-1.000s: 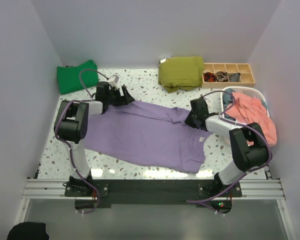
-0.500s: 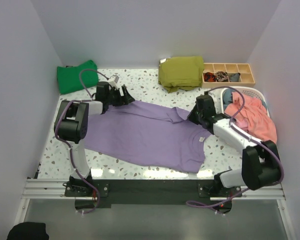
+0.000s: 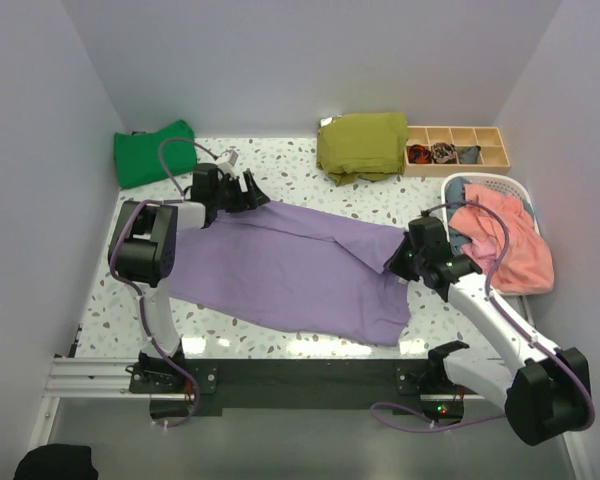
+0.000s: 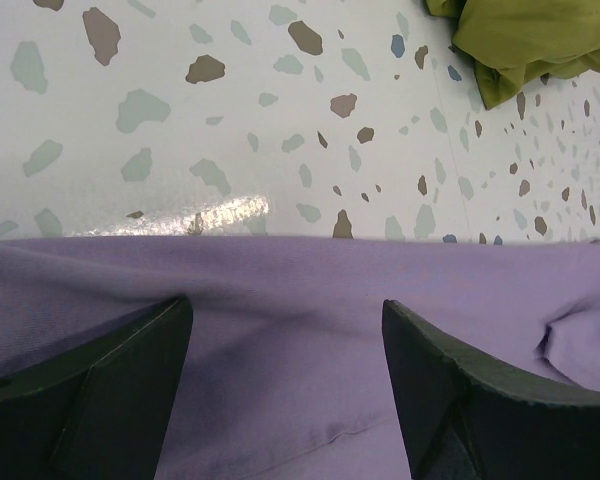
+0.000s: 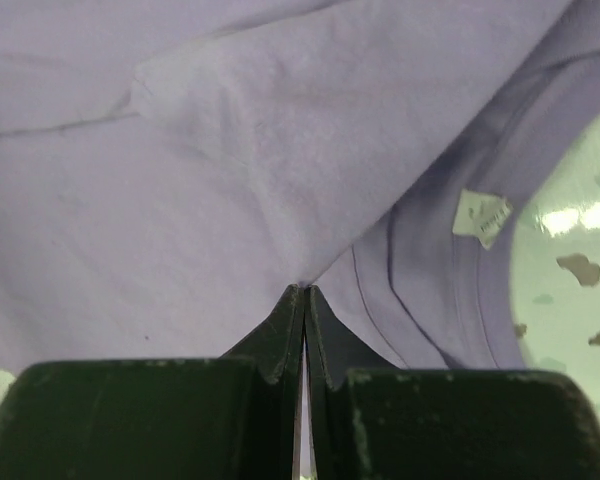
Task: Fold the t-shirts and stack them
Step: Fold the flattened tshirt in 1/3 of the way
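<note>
Back right, wooden tray (image 3: 480, 167) holds small dark items (image 3: 432, 152) in its left compartments. Just nearer, white basket (image 3: 485, 178) holds pink cloth (image 3: 505, 240) spilling over the rim, plus a grey-blue piece. Purple shirt (image 3: 300, 270) lies spread out at centre; right gripper (image 5: 302, 300) is pinched tight on a fold by its collar. Left gripper (image 4: 285, 340) has jaws wide apart over the shirt's far edge, gripping nothing. Green shirt (image 3: 155, 152) is back left, olive cloth (image 3: 362, 145) back centre.

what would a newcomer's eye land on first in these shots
The big lavender t-shirt sprawled across the middle of the speckled table, with the right hand pinched shut on a fold near its neck label. The left hand is open at the shirt's far edge. Behind, a bright green t-shirt lies in the far left corner, and a pink cloth spills from a white basket on the right.
</note>
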